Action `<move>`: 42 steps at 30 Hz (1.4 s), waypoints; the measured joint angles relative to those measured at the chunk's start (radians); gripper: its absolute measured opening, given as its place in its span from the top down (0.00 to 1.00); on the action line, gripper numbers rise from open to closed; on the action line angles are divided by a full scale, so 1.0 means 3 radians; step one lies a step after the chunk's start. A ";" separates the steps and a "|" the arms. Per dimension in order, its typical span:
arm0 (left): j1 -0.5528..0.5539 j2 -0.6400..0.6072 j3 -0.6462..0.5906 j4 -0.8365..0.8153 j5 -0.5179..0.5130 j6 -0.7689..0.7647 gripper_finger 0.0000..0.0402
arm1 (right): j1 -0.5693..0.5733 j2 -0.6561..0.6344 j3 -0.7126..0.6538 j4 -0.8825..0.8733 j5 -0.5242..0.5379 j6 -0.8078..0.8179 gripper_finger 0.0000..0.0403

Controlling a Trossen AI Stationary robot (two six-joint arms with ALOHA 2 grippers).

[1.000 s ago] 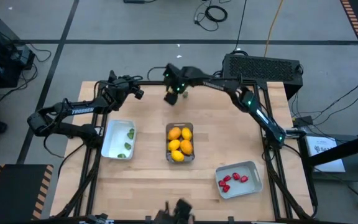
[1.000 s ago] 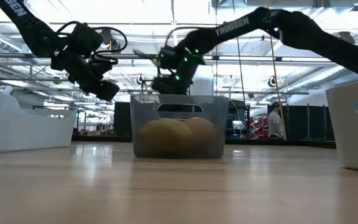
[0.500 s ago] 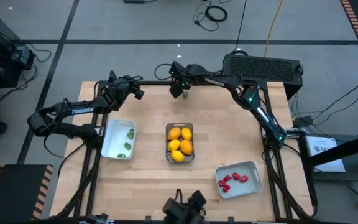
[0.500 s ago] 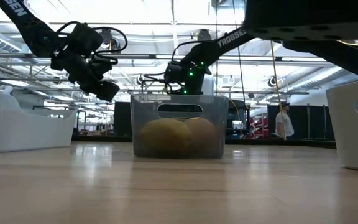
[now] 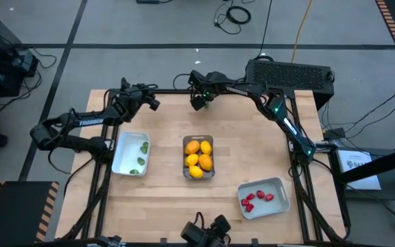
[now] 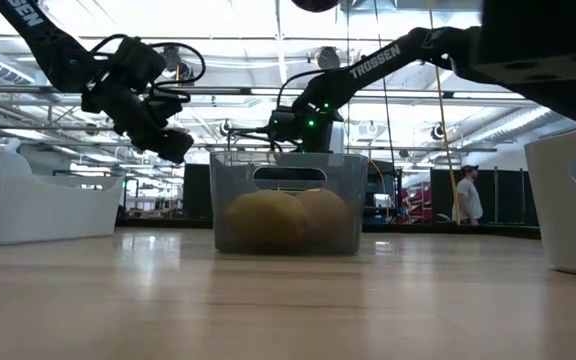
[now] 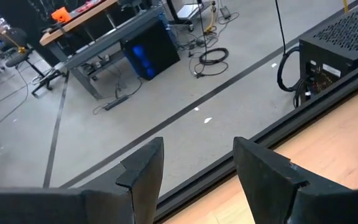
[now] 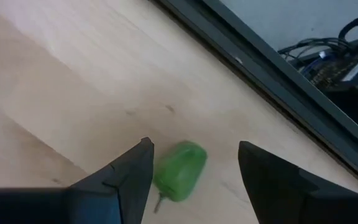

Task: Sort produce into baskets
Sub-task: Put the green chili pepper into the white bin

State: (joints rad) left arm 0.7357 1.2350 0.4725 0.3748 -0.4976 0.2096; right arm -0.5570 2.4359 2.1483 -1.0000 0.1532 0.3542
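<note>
Showing wrist-only: green piece (image 8: 179,170), seemingly unheld.

Green fruit piece (image 8: 178,172) on pale wood table (image 5: 163,192), yellow and orange lemons (image 5: 198,158) in clear bin (image 5: 199,175), red strawberries (image 5: 257,198) in grey-blue tray (image 5: 280,185), white tray (image 5: 122,152).

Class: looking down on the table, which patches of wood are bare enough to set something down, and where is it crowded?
Free: the near-left corner below the white tray; the strip between the clear bin and grey tray; the right side. Crowded: the far edge, where the right gripper hangs over a green piece.
</note>
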 joint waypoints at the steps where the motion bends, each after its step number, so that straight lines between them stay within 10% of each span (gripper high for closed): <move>1: 0.0000 0.0000 0.0000 0.0000 0.0001 -0.0008 0.50 | 0.0003 0.0000 0.0000 -0.0040 0.0000 -0.0003 0.44; 28: 0.0000 0.0000 -0.0001 -0.0003 0.0001 -0.0047 0.50 | 0.0103 0.0000 -0.0038 -0.0137 -0.0006 0.0042 0.45; 42: 0.0000 0.0000 -0.0001 -0.0010 0.0001 -0.0048 0.50 | 0.0134 0.0000 -0.0038 -0.0145 -0.0095 0.0129 0.64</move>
State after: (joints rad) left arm 0.7357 1.2350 0.4721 0.3719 -0.4973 0.1951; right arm -0.5167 2.4359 2.1368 -1.0436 0.1246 0.3928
